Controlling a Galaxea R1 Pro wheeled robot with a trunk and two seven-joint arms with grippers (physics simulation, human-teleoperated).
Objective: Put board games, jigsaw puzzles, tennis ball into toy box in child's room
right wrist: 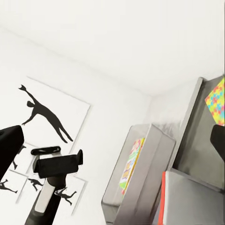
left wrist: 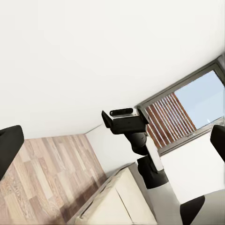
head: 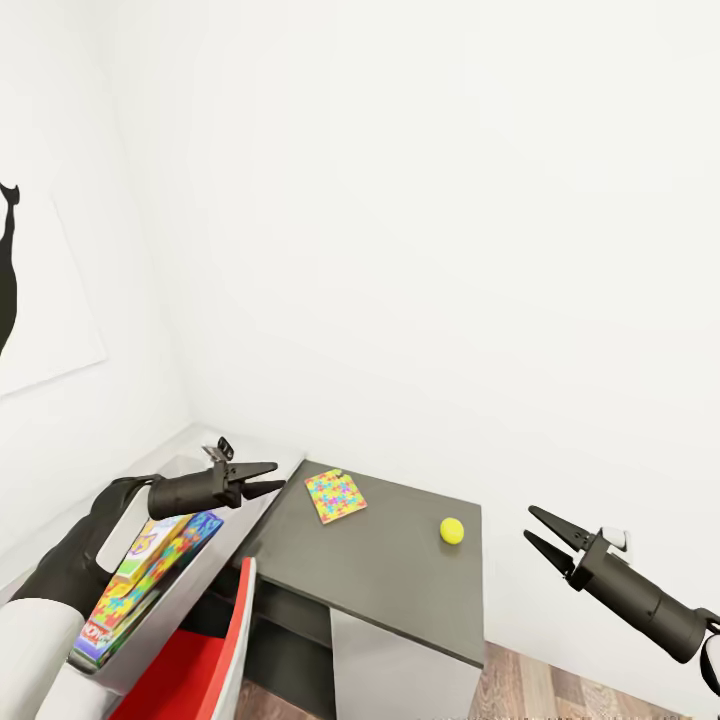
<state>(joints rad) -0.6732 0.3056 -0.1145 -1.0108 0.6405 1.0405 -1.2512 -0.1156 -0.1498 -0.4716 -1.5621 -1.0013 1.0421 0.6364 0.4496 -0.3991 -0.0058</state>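
The toy box (head: 222, 560) is a light grey tray on the pale table (head: 165, 448) at the left. It holds several flat colourful boxes (head: 150, 575), among them a Monopoly one (head: 95, 632) and a jigsaw-patterned square. My left gripper (head: 262, 478) hovers open and empty over the box's far end. One jigsaw puzzle (head: 335, 496) and the tennis ball (head: 452, 530) lie on a lower dark grey cabinet top (head: 400, 580). To the right of the ball, my right gripper (head: 541, 531) is open, empty and in the air. The right wrist view shows the toy box (right wrist: 145, 187) and the puzzle (right wrist: 216, 103).
A red chair (head: 185, 665) with a pale back edge stands in front of the toy box, under my left arm. White walls close the corner behind both surfaces, with a black silhouette poster (head: 8, 270) at the left. Wood floor (head: 560, 690) lies past the cabinet on the right.
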